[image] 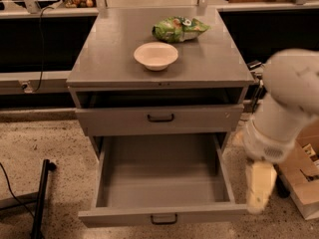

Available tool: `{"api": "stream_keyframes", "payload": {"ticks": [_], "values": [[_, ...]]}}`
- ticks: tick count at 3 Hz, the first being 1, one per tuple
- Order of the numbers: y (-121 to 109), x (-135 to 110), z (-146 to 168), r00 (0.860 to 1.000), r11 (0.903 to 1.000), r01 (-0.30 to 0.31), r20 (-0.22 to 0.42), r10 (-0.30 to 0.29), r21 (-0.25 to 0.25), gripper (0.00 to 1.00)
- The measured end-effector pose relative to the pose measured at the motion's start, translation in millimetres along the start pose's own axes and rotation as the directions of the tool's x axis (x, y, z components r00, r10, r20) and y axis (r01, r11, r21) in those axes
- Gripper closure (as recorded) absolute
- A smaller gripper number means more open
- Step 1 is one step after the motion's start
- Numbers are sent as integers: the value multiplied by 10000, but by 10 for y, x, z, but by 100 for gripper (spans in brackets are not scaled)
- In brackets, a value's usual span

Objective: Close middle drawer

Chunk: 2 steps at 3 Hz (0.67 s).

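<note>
Grey and gaping toward the camera, the low, wide-fronted middle drawer [199,214] of a grey two-drawer cabinet [114,63] stands open, its deep plain box empty and its small dark central handle [163,219] at the near edge. The cream-coloured two-finger gripper [259,193], hanging from the robot's white arm [284,118], points down at the speckled floor just off the drawer's front right corner, apart from it. It is spread, not pressed together.

Seen from the gripper, the drawer front lies at about 9 o'clock, the handle further along the same line. The closing appears not yet begun, with the approach the step in hand. The next move probably calls for bringing the gripper round to the 6 o'clock face of the drawer front and pushing squarely toward 12 o'clock, near the centre so the box does not rack on its runners.

Above, the taller-fronted grey top drawer [114,121] sits slightly proud. A shallow white bowl [156,55] and a crumpled green snack bag [179,29] rest on the cabinet top.
</note>
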<state>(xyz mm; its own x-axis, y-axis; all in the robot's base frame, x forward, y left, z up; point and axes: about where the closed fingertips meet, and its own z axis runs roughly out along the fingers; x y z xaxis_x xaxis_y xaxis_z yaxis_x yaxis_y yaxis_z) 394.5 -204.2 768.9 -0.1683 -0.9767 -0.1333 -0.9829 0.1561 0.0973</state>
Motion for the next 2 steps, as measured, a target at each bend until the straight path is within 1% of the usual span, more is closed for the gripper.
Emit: {"api": "stream_keyframes", "payload": {"ticks": [1,2], "values": [[159,188,283,9997,9995,-256,-64,255,-168,0],[91,72,282,9994,9999,-107,314,111,-117,0]]}}
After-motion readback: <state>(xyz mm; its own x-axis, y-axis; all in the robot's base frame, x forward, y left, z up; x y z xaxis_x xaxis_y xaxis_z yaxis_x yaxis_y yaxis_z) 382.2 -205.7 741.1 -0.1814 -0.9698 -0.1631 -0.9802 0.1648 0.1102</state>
